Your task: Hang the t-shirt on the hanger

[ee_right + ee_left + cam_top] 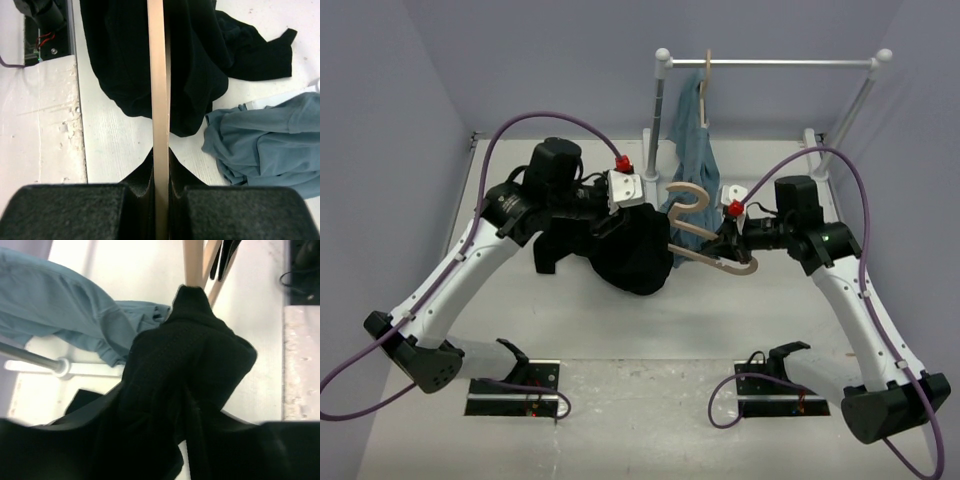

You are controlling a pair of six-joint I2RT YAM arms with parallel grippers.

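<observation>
Top external view: t-shirt hangs bunched above the middle of the tabletop, touching the hanger | right gripper clamped on hanger | left gripper buried in t-shirt, open or closed I cannot tell

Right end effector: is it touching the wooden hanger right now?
Touching. The right wrist view shows the right end effector closed on the hanger, its wooden bar pinched with no gap on either side.

Black t-shirt, tan hanger
</observation>
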